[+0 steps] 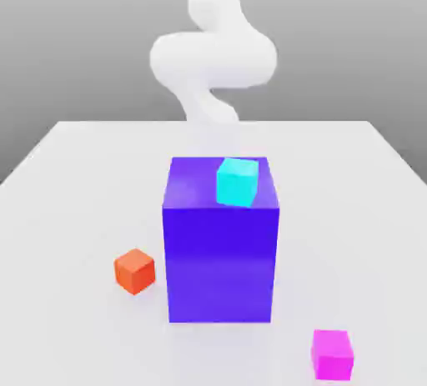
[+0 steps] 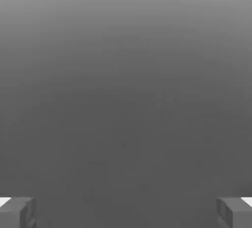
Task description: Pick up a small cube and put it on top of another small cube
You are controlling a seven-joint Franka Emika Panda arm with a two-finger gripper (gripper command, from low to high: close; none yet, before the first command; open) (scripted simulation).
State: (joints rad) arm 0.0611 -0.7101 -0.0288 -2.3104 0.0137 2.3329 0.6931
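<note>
A small cyan cube (image 1: pixel 238 181) rests on top of a tall purple block (image 1: pixel 221 251) in the middle of the white table (image 1: pixel 67 184). On the tabletop, a small orange cube (image 1: pixel 134 271) lies toward the exterior view's left of the block. A small magenta cube (image 1: pixel 332 353) lies near the front edge, toward the exterior view's right. My white arm (image 1: pixel 213 59) curls up behind the block at the far side of the table. In the hand view my gripper (image 2: pixel 126 212) is open, its two grey fingertips (image 2: pixel 17 212) spread far apart with nothing between them, facing a plain grey background.
The purple block stands between the arm and the two cubes on the tabletop. White table surface stretches around the block on both sides and toward the front.
</note>
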